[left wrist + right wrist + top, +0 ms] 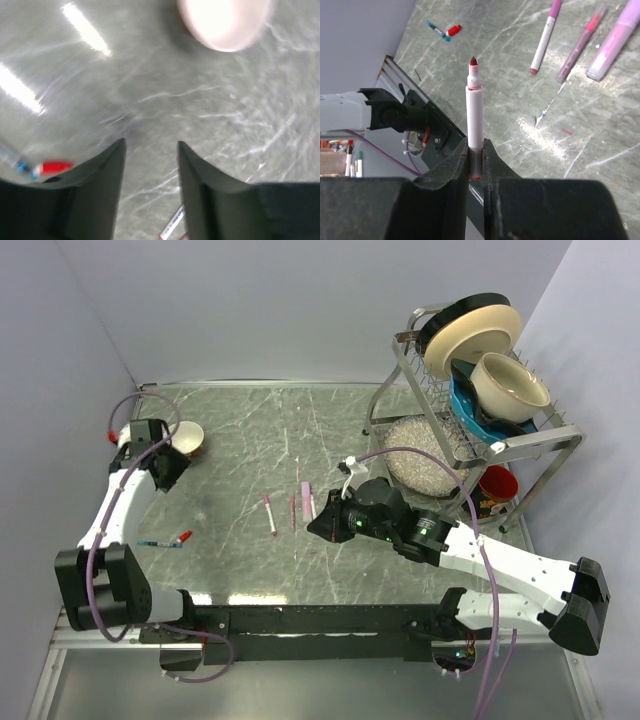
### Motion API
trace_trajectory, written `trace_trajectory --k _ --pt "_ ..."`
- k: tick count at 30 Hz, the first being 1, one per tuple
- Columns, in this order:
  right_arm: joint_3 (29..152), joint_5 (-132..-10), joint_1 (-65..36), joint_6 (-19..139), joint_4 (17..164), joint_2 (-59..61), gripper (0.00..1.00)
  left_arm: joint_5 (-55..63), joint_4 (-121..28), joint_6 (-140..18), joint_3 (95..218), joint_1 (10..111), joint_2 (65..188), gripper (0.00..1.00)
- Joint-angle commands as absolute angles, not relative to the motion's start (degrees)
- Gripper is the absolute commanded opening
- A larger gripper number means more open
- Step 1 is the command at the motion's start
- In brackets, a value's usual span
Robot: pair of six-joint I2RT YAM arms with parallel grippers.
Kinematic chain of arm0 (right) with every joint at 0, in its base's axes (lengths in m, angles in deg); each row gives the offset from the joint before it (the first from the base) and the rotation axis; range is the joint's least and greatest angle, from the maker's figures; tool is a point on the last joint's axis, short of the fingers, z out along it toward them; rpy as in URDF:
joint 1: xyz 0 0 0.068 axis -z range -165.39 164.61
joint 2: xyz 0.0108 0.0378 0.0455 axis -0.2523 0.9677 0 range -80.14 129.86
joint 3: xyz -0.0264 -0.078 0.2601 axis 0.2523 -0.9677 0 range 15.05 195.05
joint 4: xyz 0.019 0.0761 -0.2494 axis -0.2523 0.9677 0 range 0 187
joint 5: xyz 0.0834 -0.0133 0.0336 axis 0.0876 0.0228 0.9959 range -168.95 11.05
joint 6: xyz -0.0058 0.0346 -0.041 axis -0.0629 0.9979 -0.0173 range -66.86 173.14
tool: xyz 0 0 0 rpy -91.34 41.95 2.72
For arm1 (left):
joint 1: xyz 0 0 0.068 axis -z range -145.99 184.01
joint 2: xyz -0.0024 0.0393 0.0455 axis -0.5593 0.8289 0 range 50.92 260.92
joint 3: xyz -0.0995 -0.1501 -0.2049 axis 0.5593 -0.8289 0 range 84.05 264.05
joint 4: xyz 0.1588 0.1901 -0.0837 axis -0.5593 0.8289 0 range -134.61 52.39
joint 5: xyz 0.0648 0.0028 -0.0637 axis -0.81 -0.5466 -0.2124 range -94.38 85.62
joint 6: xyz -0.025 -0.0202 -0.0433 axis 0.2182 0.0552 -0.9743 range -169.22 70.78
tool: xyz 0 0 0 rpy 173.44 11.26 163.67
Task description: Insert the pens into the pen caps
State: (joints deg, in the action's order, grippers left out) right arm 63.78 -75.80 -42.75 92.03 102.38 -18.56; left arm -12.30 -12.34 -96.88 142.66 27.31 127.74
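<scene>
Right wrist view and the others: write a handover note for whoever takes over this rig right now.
Left gripper: open, empty, hovering over the table near the bowl.
Right gripper: shut on the red-tipped pen, tip bare, pointing away from the jaws.
Red cap: lying loose beside a blue-ended piece, on the left arm's side.
White pen with pink ends, thin purple pen, pink marker: lying side by side mid-table, untouched.
Done: red-tipped pen picked up. To do: probably fetch the red cap with the left gripper and push it onto the held pen; then check the others.
</scene>
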Motion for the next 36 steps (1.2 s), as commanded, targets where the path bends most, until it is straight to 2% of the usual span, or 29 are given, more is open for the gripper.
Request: trace_trajectory --k 1,3,7,12,23,36 --pt "65.9 -76.1 -42.4 91.0 102.7 -20.2 0.00 -20.1 2.1 -121.9 139.4 26.2 122.2 0.46" --pt "66.1 -76.1 -42.4 91.5 102.7 -20.3 0.00 -17.1 0.1 -130.7 134.3 25.8 118.8 0.51" --pt "66.1 -76.4 -42.5 92.3 102.8 -20.7 0.00 -10.0 -5.0 -144.5 125.3 24.7 113.9 0.51" --pt "65.5 -77.6 -42.5 92.4 103.7 -21.4 0.00 -12.8 -3.2 -154.1 123.0 24.6 114.7 0.52" --pt "65.9 -77.5 -42.5 91.7 103.4 -19.7 0.00 -18.9 3.6 -159.3 127.6 24.3 120.7 0.49" --pt "66.3 -78.0 -42.4 91.1 103.8 -19.4 0.00 -20.4 3.1 -159.2 126.2 24.3 124.9 0.49"
